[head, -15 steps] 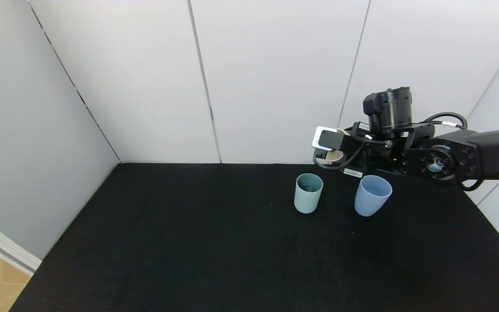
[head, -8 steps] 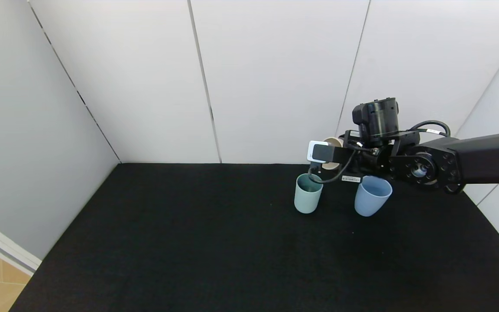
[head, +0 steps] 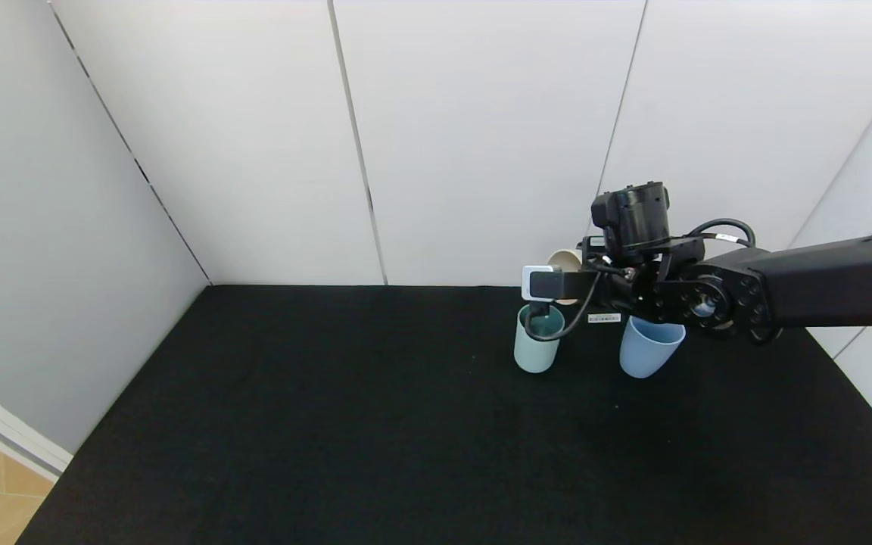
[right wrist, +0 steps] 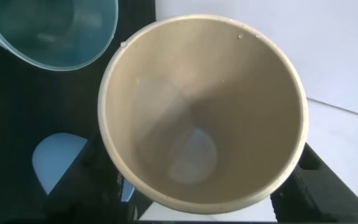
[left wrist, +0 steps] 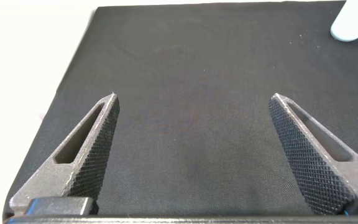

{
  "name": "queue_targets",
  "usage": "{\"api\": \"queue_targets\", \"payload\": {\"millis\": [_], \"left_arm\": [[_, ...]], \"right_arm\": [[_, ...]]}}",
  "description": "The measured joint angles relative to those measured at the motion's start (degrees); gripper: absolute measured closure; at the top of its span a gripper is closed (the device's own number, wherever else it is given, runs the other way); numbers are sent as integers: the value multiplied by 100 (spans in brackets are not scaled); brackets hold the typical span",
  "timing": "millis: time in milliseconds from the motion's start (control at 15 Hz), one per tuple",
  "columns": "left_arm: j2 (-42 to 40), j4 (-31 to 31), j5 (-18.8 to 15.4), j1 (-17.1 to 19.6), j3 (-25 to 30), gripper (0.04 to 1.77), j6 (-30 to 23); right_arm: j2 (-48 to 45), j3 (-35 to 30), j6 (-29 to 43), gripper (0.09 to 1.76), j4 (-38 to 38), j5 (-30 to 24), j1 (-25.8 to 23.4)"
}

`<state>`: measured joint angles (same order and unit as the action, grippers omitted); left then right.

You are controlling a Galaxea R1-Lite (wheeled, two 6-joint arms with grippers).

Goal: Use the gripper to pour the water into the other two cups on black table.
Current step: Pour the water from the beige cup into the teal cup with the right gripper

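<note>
Covering the whole table (head: pixel 330 424) is matte black cloth, with white panel walls (head: pixel 481 136) behind and at both sides. Right gripper (head: pixel 568 284) holds cream cup (right wrist: pixel 202 112) tipped above teal cup (head: pixel 538 338); light blue cup (head: pixel 648 347) stands just beside. Left gripper (left wrist: pixel 194 149) jaws wide, low over bare cloth.

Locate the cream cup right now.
Head view: the cream cup is held by the right gripper, tipped above the teal cup, left of the light blue cup, right of centre toward the back of the black table.
</note>
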<state>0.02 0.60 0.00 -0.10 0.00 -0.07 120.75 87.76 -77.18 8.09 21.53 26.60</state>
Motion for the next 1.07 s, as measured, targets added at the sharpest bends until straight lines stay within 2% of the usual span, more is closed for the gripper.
{"api": "queue_targets", "payload": {"millis": [867, 1067], "left_arm": [[0, 2, 0, 0, 0, 9, 0], [0, 2, 0, 0, 0, 9, 0]], "right_arm": [[202, 110, -780, 57, 13, 327, 167], [246, 110, -929, 57, 15, 545, 204]]}}
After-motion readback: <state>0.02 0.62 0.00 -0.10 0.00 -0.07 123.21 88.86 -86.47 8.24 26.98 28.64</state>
